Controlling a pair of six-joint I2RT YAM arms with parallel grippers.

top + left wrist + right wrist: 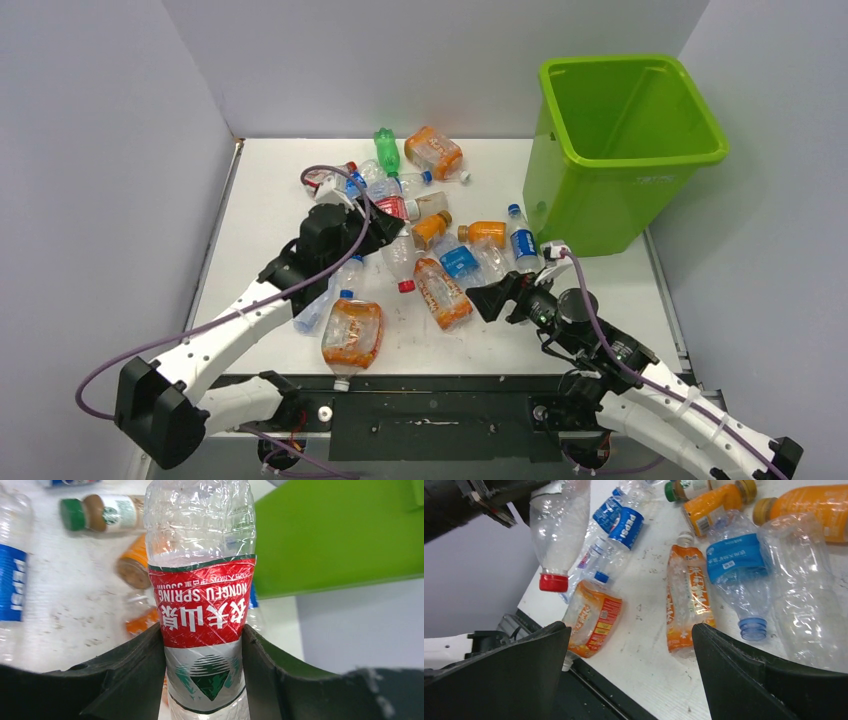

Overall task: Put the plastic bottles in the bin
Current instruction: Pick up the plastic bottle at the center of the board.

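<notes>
My left gripper (385,228) is shut on a clear bottle with a red label (202,605). Its fingers (140,675) press both sides of the label. In the right wrist view the same bottle (559,530) hangs red cap down above the table. My right gripper (490,300) stands open well over the table, its jaws wide with nothing between them (629,630). Beyond it lie an orange-labelled bottle (686,595) and a blue-labelled clear one (736,560). Several more plastic bottles (443,293) are scattered mid-table. The lime-green bin (590,190) stands at the far right, seen as a green wall (340,535) beyond the held bottle.
A flattened orange bottle (352,333) lies near the table's front edge, a Pepsi bottle (522,240) next to the bin. A green bottle (386,150) and an orange one (434,152) lie at the back. Grey walls close in the left, back and right.
</notes>
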